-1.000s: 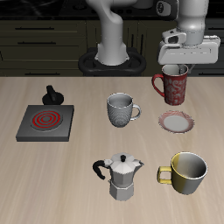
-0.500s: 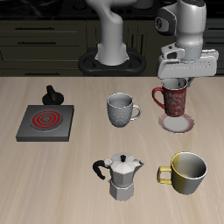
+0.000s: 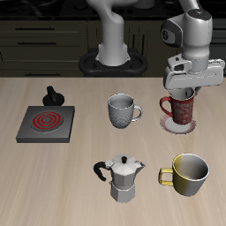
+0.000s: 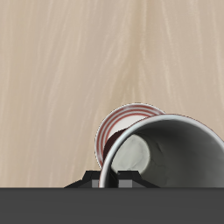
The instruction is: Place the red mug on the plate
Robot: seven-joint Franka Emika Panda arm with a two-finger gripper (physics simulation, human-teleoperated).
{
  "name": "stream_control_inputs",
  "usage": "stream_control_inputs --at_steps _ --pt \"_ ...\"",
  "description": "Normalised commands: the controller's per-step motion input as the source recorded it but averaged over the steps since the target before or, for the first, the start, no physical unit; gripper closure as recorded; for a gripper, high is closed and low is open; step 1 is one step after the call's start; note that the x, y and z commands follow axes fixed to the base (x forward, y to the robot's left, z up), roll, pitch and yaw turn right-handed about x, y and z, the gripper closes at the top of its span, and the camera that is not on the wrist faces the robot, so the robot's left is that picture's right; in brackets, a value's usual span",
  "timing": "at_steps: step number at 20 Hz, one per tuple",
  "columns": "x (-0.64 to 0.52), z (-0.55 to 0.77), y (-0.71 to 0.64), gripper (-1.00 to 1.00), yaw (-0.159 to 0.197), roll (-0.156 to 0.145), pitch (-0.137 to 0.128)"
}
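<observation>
gripper (image 3: 183,89): pinching rim of red mug (image 3: 182,109) from above | mug: directly beneath gripper, upright, over plate (image 3: 178,124) | contact with plate: cannot tell

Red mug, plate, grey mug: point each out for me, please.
red mug (image 3: 184,109), exterior view, on its mottled side wall.
plate (image 4: 115,128), wrist view, on its striped reddish rim.
grey mug (image 3: 119,112), exterior view, on its outer wall.

grey mug (image 3: 122,111), yellow mug (image 3: 189,175), moka pot (image 3: 124,177), square burner (image 3: 47,124)
</observation>
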Motion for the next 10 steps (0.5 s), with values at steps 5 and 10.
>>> stream_control_inputs --at_steps 5,10 --pt "0.12 -0.16 0.04 1.0 0.06 -0.022 -0.005" --pt "0.21 -0.14 -0.12 1.0 0.023 -0.028 0.005"
